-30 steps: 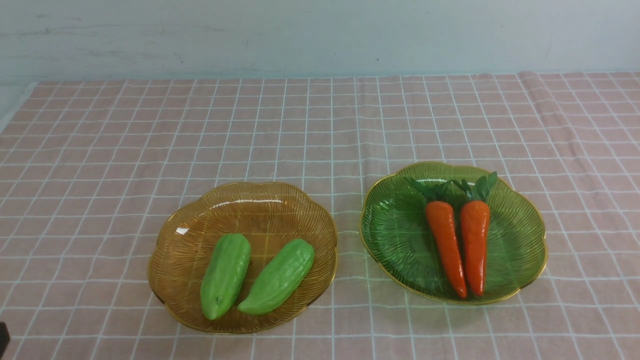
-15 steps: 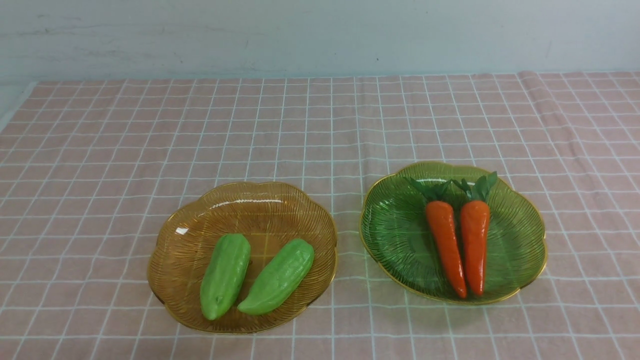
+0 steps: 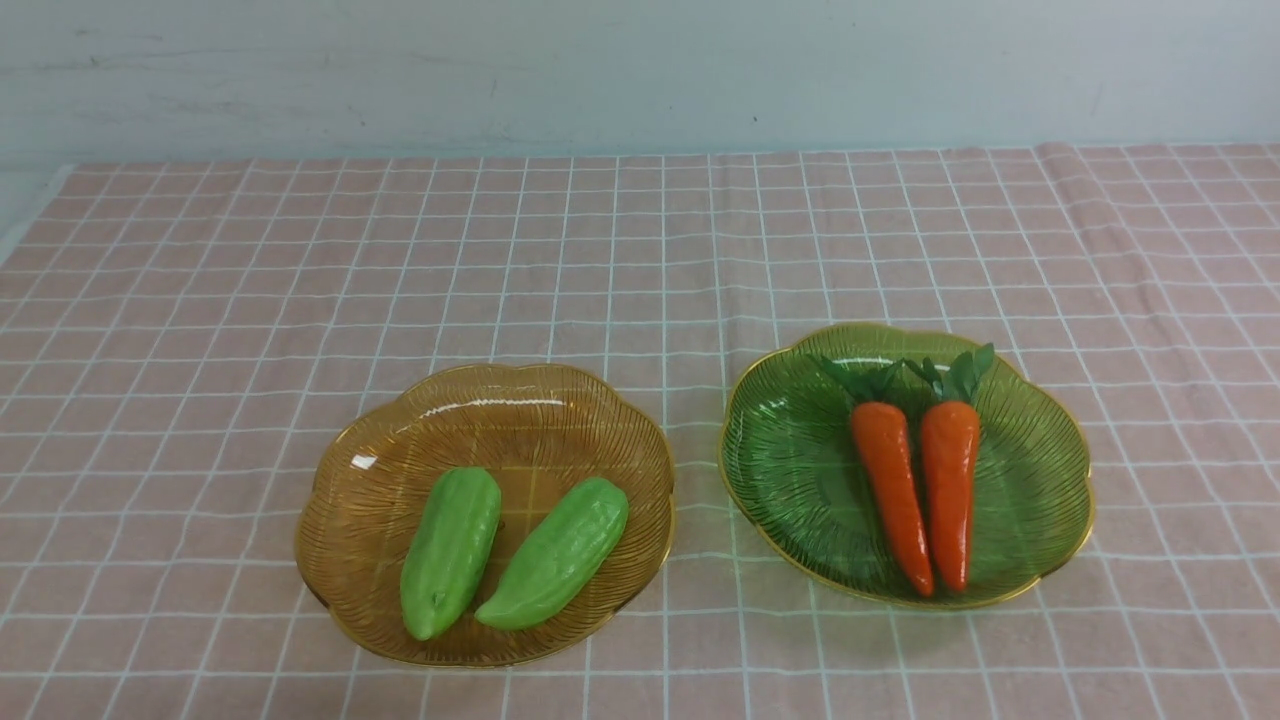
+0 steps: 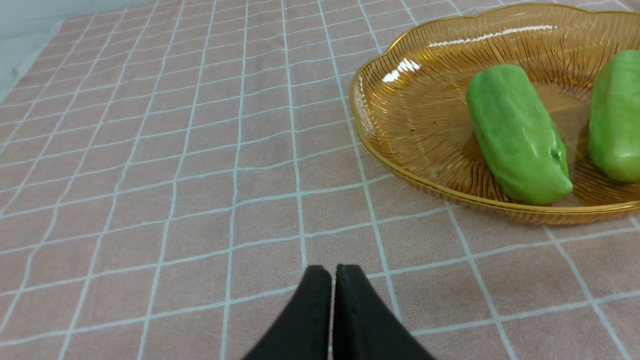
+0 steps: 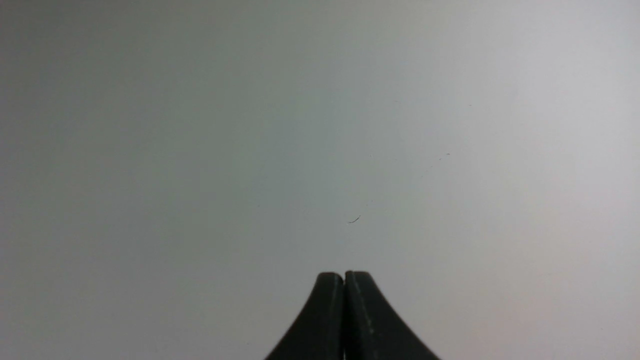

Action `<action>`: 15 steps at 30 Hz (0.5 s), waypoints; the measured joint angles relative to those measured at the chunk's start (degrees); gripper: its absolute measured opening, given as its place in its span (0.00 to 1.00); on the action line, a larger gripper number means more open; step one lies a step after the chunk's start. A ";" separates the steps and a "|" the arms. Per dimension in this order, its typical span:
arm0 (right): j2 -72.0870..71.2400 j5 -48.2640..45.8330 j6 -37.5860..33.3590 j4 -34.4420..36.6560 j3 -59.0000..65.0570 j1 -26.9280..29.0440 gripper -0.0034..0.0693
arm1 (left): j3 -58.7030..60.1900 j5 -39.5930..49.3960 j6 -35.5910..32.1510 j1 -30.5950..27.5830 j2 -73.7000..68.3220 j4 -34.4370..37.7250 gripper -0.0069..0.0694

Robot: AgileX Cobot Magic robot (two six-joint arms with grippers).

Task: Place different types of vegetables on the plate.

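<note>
Two light-green gourds [image 3: 452, 550] [image 3: 556, 553] lie side by side in an amber glass plate [image 3: 400, 440] at front left. Two orange carrots [image 3: 892, 492] [image 3: 950, 490] with green tops lie side by side in a green glass plate [image 3: 790, 470] at front right. Neither gripper shows in the front view. In the left wrist view my left gripper [image 4: 333, 270] is shut and empty above the cloth, short of the amber plate [image 4: 400, 130] and the nearer gourd [image 4: 515, 132]. In the right wrist view my right gripper [image 5: 344, 276] is shut and empty, facing a plain grey surface.
A pink checked cloth [image 3: 640, 260] covers the table. A pale wall [image 3: 640, 70] stands behind its far edge. The cloth's left edge [image 3: 30, 215] shows at the far left.
A dark bit of the left arm at the front view's lower left corner a second ago has gone out of view. The plates and vegetables have not moved.
</note>
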State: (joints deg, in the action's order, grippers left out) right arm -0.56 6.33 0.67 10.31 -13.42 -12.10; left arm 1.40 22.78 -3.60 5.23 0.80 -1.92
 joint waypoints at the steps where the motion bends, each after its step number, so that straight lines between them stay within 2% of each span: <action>1: 0.00 0.00 0.00 0.00 0.00 0.00 0.03 | 0.00 0.00 0.00 0.00 0.00 0.00 0.09; 5: 0.00 0.00 -1.48 -0.29 0.00 0.00 0.03 | 0.00 0.00 0.00 0.00 0.00 0.05 0.09; 8: 0.00 -1.14 -6.61 -2.71 0.85 0.37 0.03 | 0.00 0.00 0.00 0.00 0.00 0.05 0.09; 12: 0.00 -6.33 -10.51 -5.27 6.81 5.20 0.03 | 0.00 0.00 0.00 0.00 0.00 0.05 0.09; 15: 0.00 -10.09 -10.57 -5.60 12.95 9.30 0.03 | 0.00 0.00 0.00 0.00 0.00 0.05 0.09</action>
State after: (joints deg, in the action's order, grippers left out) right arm -0.56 -3.76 -9.90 4.71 -0.47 -2.80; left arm 1.40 22.78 -3.60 5.23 0.80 -1.87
